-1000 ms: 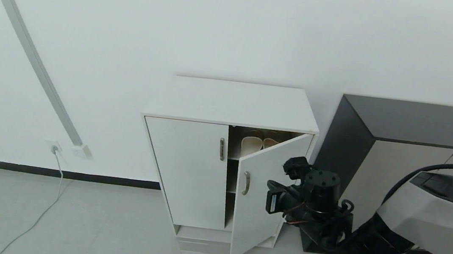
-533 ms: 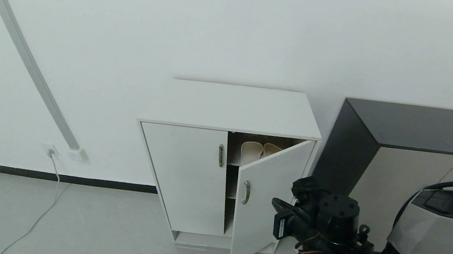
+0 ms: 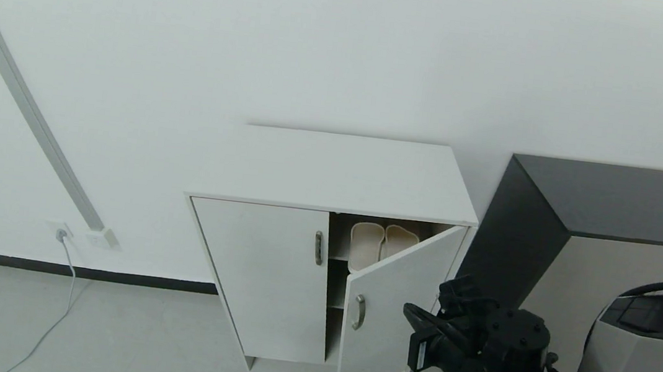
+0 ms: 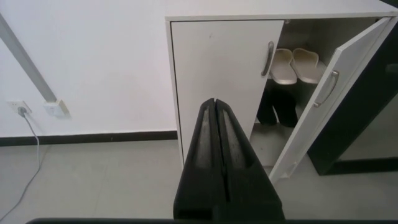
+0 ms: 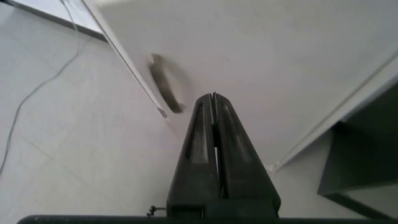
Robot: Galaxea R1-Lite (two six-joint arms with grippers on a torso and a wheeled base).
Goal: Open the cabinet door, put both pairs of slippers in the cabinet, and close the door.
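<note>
Right gripper (image 5: pixel 214 99), fingers squeezed together, has the half-open white wooden cabinet door (image 5: pixel 280 50) straight ahead, so it's the pushing arm.

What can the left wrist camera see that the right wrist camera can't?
Left wrist extras: the beige slippers up on a shelf, a dark pair below them, and the shut left door. Right wrist extras: the right tool, shut, close to the outside of the open door. Both share that open door and its handle.
</note>
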